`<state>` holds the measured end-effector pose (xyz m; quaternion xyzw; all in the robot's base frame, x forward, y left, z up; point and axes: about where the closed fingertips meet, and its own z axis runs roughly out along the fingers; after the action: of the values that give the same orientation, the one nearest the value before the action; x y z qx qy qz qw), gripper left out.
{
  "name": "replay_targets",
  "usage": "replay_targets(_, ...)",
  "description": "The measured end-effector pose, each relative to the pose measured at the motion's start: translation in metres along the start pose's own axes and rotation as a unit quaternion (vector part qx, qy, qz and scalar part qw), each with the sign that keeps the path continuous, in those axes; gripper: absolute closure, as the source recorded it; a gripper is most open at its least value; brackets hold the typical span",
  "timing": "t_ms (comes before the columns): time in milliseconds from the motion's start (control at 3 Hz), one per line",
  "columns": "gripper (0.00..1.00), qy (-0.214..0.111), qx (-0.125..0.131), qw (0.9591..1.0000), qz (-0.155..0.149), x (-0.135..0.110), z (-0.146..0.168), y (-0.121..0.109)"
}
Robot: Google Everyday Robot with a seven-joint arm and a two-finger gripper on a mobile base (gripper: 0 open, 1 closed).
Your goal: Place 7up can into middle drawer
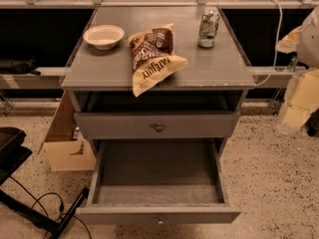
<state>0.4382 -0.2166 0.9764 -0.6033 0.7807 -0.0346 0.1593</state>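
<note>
The 7up can (208, 28), green and silver-white, stands upright on the back right of the grey cabinet top (209, 68). The middle drawer (158, 183) is pulled out wide open; its shallow grey tray holds nothing, and its front panel with a small knob (159, 221) is nearest me. My gripper (298, 103) shows as pale cream shapes at the right edge of the camera view, off the cabinet's right side, below and to the right of the can and apart from it. It holds nothing that I can see.
A brown-and-yellow chip bag (152, 56) lies in the middle of the top, overhanging the front edge. A white bowl (103, 36) sits at the back left. Another grey knobbed drawer front (158, 127) is above the open drawer. A cardboard box (67, 148) and black cables (45, 213) lie at the left.
</note>
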Motion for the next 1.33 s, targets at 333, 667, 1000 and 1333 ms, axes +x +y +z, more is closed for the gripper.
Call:
replay_targets(333, 0.00, 0.000, 0.000, 1.0000, 0.000, 0.000, 0.000, 0.000)
replay_targets(667, 0.00, -0.041, 0.013, 0.9987, 0.026, 0.002, 0.001, -0.015)
replay_targets(1000, 0.00, -0.107, 0.038, 0.9919, 0.056, 0.010, 0.001, -0.049)
replay_targets(1333, 0.00, -0.192, 0.071, 0.9757, 0.078, 0.016, 0.006, -0.091)
